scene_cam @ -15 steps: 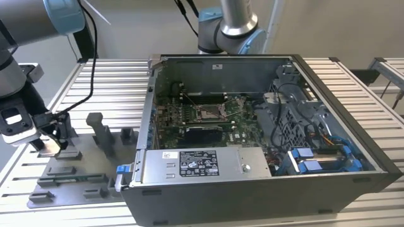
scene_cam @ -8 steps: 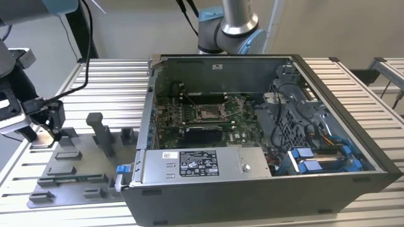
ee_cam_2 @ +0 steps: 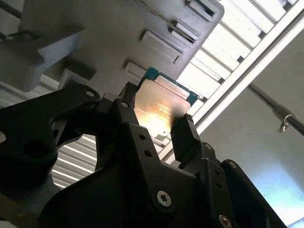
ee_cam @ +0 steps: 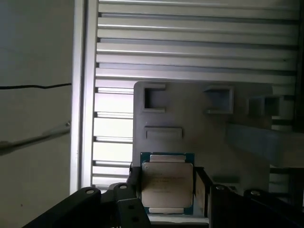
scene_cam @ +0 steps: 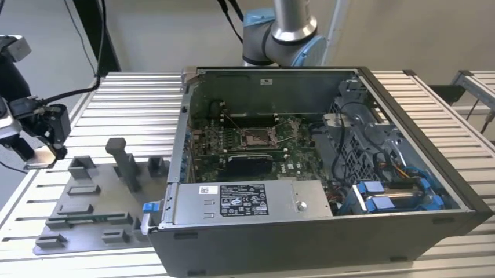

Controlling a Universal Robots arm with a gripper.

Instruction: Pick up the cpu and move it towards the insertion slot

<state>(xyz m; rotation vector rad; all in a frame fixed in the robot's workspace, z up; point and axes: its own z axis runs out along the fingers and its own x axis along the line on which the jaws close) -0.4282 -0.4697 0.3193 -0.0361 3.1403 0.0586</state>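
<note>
Between the gripper's [ee_cam_2: 154, 116] two black fingers [ee_cam: 135, 187] is the cpu [ee_cam: 166, 185], a silvery square chip with a blue-green rim, clamped by its opposite edges. Behind it lies a grey plastic tray [ee_cam: 190, 118]. In the exterior view, the gripper hangs at the left by that tray, well apart from the insertion slot [scene_cam: 258, 136] inside the open computer case [scene_cam: 309, 243].

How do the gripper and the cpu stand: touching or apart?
Touching. In the first wrist view the gripper is shut on the cpu, its fingers pressed against two opposite edges with no gap showing.
</note>
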